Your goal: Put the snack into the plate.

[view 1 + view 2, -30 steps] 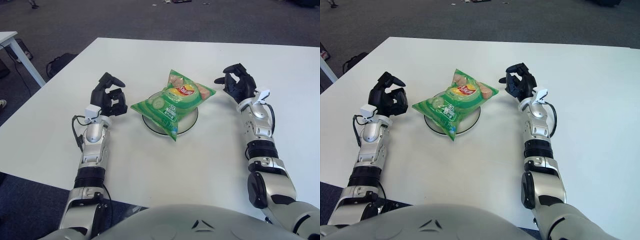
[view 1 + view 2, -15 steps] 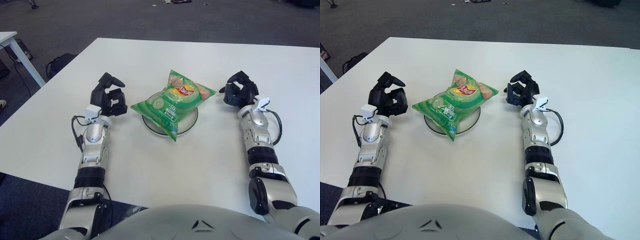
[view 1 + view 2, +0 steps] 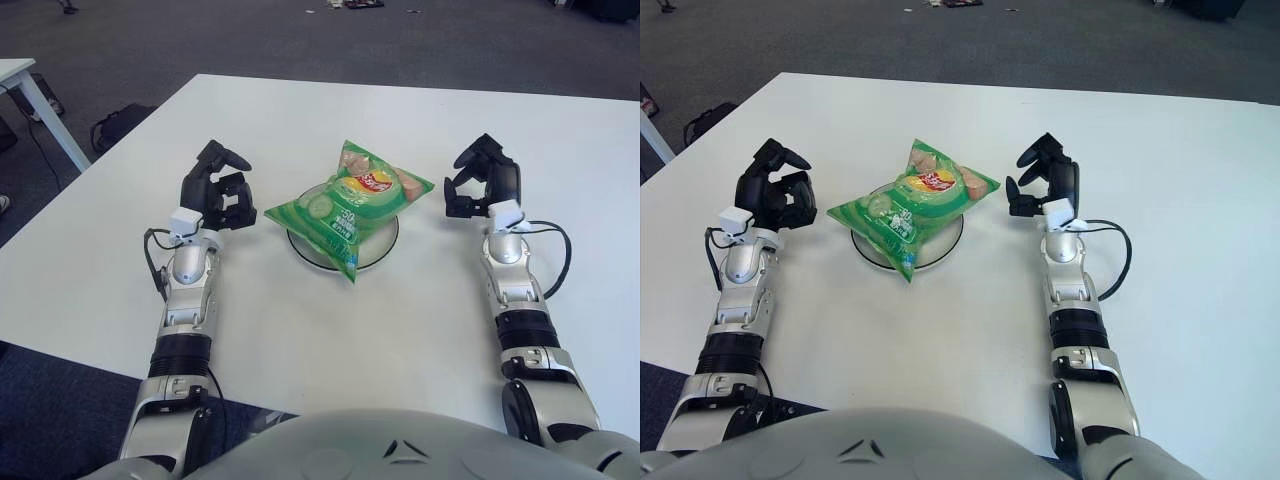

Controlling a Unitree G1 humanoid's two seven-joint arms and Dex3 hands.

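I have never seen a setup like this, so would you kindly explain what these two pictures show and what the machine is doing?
Both pictures come from one stereo camera on a humanoid robot's head, looking down at a white table; the two eyes sit slightly apart, so the scene is the same. The silver arms reaching forward are the robot's own, each ending in a black three-finger hand. In the middle, a green crinkly snack bag lies on a round white plate, overhanging its rim. The left hand rests beside the plate on the left; the right hand is to its right, held above the table. Both have loosely curled fingers and hold nothing. The snack already sits on the plate.
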